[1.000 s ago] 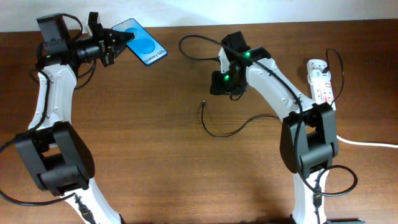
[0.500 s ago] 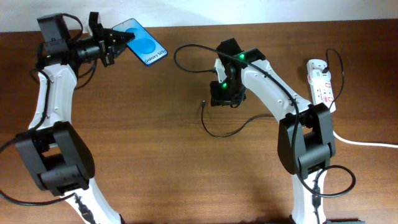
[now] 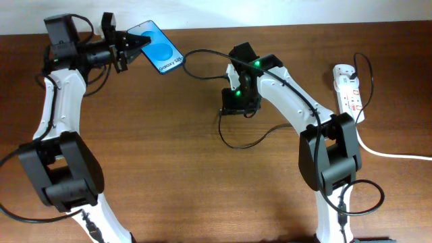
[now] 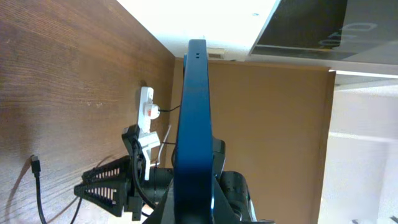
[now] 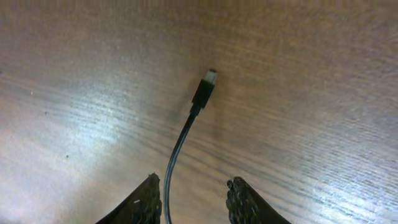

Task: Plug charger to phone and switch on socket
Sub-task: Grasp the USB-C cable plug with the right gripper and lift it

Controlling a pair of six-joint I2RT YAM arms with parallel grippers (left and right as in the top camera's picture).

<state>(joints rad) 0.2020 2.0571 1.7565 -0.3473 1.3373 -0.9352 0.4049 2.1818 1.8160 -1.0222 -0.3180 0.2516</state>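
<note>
Right end effector point(image 3: 237, 105) has shifted left, now over charger point(image 5: 203, 93) tip on table point(image 3: 169, 169), fingers spread astride cable (grasp looks next). Left end effector point(image 3: 135, 46) pinches phone point(image 3: 158, 48), far-left.

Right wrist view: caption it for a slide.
Open right pincer poised above the charger connector lying loose on the wooden table.

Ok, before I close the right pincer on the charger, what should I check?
1. Left pincer grips phone: ok.
2. Right pincer open: ok.
3. Charger cable runs between its fingers: ok.
4. Connector tip lies free, ahead of the fingers: ok.
5. Phone oriented for plugging: cannot tell.
6. Socket switch state: cannot tell.
</note>
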